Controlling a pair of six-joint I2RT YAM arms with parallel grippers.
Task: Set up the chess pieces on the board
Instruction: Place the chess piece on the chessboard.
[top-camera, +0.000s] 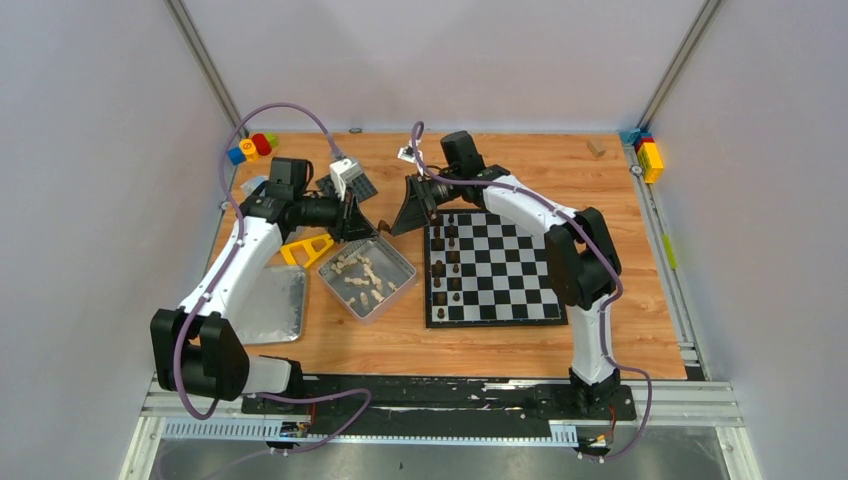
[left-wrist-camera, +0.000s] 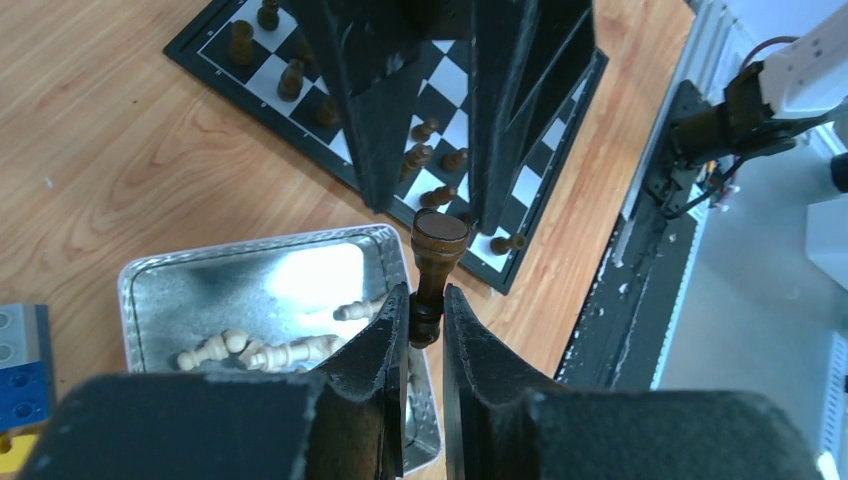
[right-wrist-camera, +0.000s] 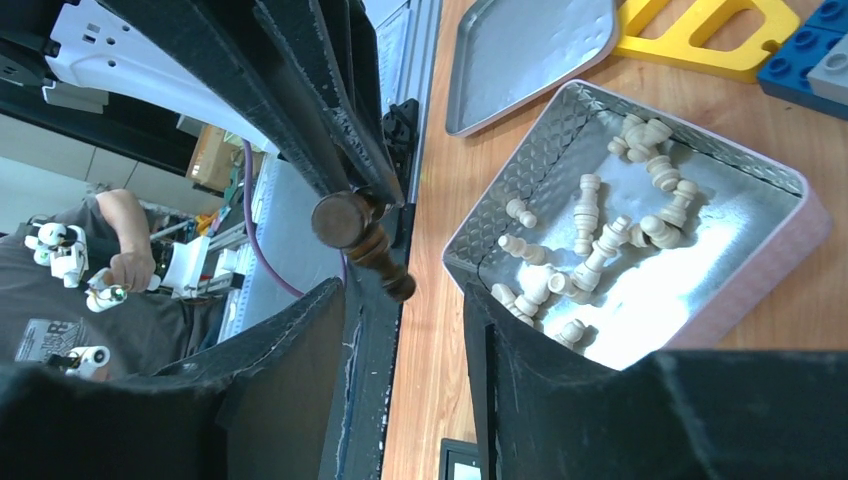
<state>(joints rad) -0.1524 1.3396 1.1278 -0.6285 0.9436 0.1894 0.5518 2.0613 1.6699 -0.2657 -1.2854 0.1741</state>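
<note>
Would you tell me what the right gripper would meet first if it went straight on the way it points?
Most likely the dark chess piece held by the left gripper, just ahead of the open right gripper; depth is unclear.

My left hand (left-wrist-camera: 425, 310) and right hand (right-wrist-camera: 403, 295) crowd the gap between shiny metal tin (top-camera: 343, 296) and black-and-silver chequered board (top-camera: 520, 275). Dark brown pieces (top-camera: 447, 262) fill its left files; the rest lies open.

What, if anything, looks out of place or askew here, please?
Nothing damaged. One dark brown chess piece hangs in mid-air, pinched in the left gripper, facing the open right gripper. The cream chess pieces lie toppled in the shiny metal tin, beside the black-and-silver chessboard.
</note>
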